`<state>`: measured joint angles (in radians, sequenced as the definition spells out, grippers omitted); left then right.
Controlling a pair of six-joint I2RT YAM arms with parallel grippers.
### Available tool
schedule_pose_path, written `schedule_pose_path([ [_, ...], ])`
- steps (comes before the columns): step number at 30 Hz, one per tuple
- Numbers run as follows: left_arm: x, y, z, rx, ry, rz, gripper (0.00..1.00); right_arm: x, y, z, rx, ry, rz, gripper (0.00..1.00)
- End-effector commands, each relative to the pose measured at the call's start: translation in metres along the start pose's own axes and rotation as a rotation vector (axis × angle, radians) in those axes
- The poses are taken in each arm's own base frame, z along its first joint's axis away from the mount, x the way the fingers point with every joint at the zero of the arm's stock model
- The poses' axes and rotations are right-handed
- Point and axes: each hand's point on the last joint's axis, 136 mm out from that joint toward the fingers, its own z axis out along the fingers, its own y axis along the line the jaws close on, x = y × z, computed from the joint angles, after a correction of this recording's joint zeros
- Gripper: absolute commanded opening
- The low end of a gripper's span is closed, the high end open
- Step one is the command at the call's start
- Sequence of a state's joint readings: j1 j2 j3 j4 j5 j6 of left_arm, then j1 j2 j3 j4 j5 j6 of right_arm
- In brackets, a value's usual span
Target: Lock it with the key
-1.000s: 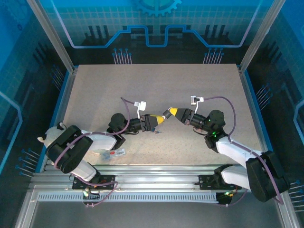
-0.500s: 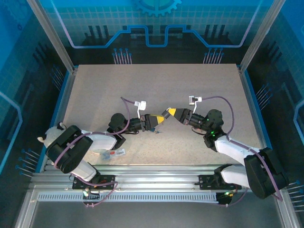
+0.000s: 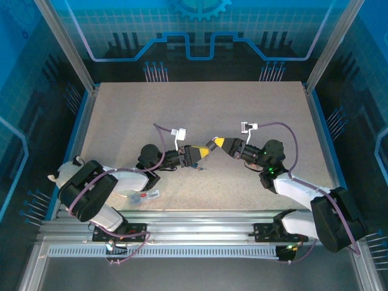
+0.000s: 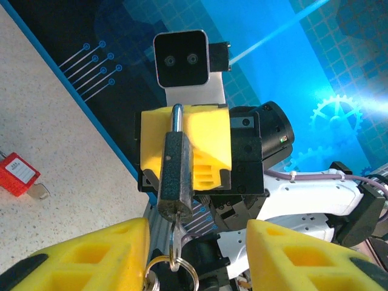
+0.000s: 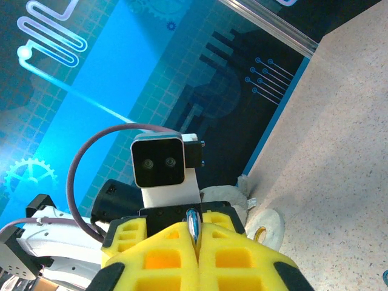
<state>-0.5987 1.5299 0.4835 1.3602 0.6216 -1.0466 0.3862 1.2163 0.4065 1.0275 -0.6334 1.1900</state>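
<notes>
Padlock (image 4: 176, 176): I saw a dark grey body with a silver shackle.
Key (image 4: 174, 233): silver, on a silver ring.
Right gripper (image 5: 197, 239): bright yellow pads on my feed.
Left gripper (image 4: 197, 251): the same yellow.
Small lock (image 4: 18, 174): red.
Table (image 4: 54, 139): beige, finely dark-speckled.
Backdrop (image 5: 91, 73): blue, with pale grid lines and gear outlines.
Wrist camera (image 4: 182, 59): white casing, black face.

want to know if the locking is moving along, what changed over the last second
Little. The right arm eased slightly left, its wrist closer to the left gripper. No grab or release shows from above. Both grippers stay tip to tip over the table's middle, the right gripper shut on the padlock.
</notes>
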Motion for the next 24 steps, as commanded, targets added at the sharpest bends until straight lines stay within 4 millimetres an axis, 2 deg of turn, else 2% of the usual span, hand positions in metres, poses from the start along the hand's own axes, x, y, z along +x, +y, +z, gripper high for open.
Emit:
schedule_pose_path([
  [1,-0.0115,-0.0193,-0.0014,0.055,-0.02,0.062,0.47,-0.009,0.0228,0.0048,-0.072,-0.02,-0.054,0.0],
  [7,-0.0146,-0.0165,-0.0014,0.051,-0.021,0.056,0.45,-0.0091,0.0256,0.0047,-0.077,-0.017,-0.057,0.0],
  [15,-0.0107,-0.0124,0.001,0.054,0.008,0.043,0.29,-0.0087,0.0267,0.0054,-0.078,-0.016,-0.058,0.0],
  [24,-0.009,-0.0134,0.0015,0.06,0.02,0.04,0.23,-0.0083,0.0259,0.0081,-0.078,-0.021,-0.058,0.0],
])
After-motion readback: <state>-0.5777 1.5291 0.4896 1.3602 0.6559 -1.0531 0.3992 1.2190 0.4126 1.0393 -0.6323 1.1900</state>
